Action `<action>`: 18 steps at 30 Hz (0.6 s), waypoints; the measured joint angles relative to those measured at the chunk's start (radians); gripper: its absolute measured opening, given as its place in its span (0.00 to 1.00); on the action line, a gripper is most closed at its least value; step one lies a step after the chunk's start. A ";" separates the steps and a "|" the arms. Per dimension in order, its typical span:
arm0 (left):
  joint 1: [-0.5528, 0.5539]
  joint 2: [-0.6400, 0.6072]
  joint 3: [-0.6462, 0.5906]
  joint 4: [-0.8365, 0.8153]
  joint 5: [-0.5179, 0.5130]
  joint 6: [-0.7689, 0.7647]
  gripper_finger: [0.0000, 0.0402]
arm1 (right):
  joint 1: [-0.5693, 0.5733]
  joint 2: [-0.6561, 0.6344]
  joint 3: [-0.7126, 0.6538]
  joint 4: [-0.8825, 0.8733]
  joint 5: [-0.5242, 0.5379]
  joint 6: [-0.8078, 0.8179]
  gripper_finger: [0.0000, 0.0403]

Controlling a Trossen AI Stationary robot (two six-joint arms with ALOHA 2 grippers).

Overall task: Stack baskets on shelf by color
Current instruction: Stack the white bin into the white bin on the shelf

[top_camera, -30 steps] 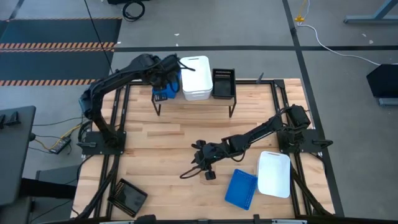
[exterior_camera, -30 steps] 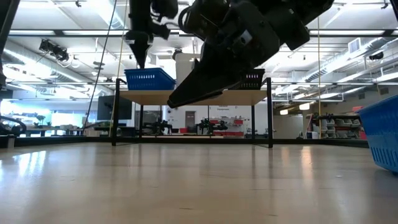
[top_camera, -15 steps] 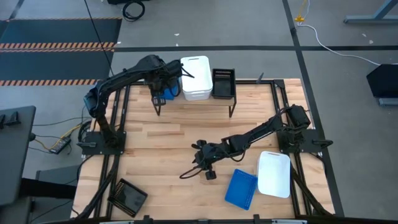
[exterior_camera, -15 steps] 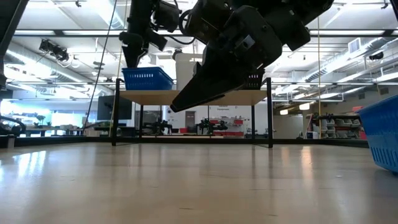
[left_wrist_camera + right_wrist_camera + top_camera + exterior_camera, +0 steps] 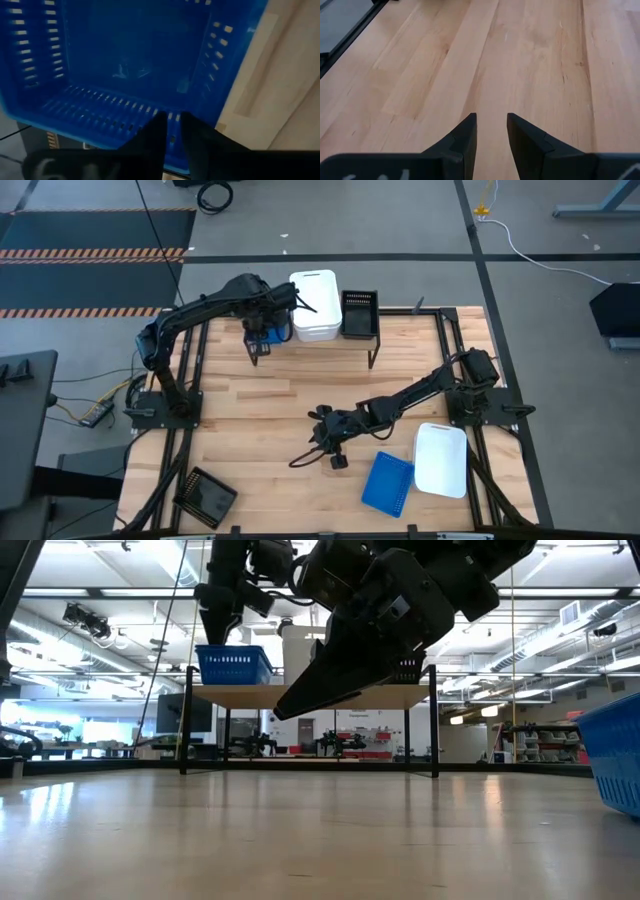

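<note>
High view: left gripper is over the shelf's left end, fingers narrowly clamped on a blue basket's wall. White basket and black basket sit alongside. Right gripper hovers mid-table, fingers slightly parted and holding nothing.

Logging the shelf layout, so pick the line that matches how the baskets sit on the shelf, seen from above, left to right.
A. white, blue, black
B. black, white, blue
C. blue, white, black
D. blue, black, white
C: in the high view the blue basket sits under the left gripper at the left end of the shelf, the white basket in the middle and the black basket at the right end.
</note>
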 joint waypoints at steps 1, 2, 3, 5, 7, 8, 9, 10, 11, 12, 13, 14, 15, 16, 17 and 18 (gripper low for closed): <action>0.002 0.000 0.000 0.000 -0.011 0.001 0.15 | 0.000 0.000 0.000 0.000 0.000 0.000 0.28; 0.005 0.000 0.000 0.000 -0.023 0.001 0.15 | 0.000 0.000 0.000 0.000 0.000 0.000 0.28; 0.006 0.000 0.000 0.000 -0.034 0.003 0.14 | 0.000 0.000 0.000 0.000 0.000 0.000 0.28; 0.007 0.000 0.000 0.000 -0.050 0.003 0.14 | 0.000 0.000 0.000 0.000 0.000 0.000 0.28; 0.006 0.000 0.000 0.000 -0.064 0.017 0.13 | 0.000 0.000 0.000 0.000 0.000 0.000 0.28; 0.006 0.000 0.004 -0.001 -0.073 0.019 0.13 | 0.000 0.000 0.000 0.001 0.000 0.000 0.28; 0.005 -0.003 0.010 -0.001 -0.083 0.019 0.13 | 0.000 0.000 0.000 0.001 0.000 0.000 0.28; 0.003 -0.006 0.023 -0.002 -0.088 0.019 0.13 | 0.000 0.000 0.000 0.001 0.000 0.000 0.28; -0.001 -0.008 0.041 -0.002 -0.091 0.019 0.13 | -0.001 0.000 0.000 0.001 0.000 0.000 0.28; -0.003 -0.013 0.062 0.000 -0.092 0.018 0.13 | -0.001 0.000 0.000 0.001 0.000 0.000 0.28; -0.006 -0.018 0.086 -0.001 -0.092 0.017 0.13 | -0.001 0.000 0.000 0.002 0.000 -0.002 0.28; -0.013 -0.022 0.114 -0.002 -0.092 0.013 0.13 | -0.001 0.000 0.000 0.003 0.000 -0.005 0.28; -0.021 -0.026 0.146 -0.001 -0.093 0.001 0.13 | -0.001 0.000 0.000 0.003 0.000 -0.006 0.28; -0.028 -0.033 0.174 0.002 -0.092 -0.016 0.13 | -0.001 0.000 0.000 0.004 0.000 -0.006 0.28; -0.037 -0.040 0.202 -0.001 -0.092 -0.042 0.13 | -0.001 0.000 0.000 0.004 0.000 -0.008 0.28; -0.048 -0.047 0.226 0.000 -0.089 -0.072 0.13 | -0.001 0.000 0.000 0.004 0.000 -0.010 0.28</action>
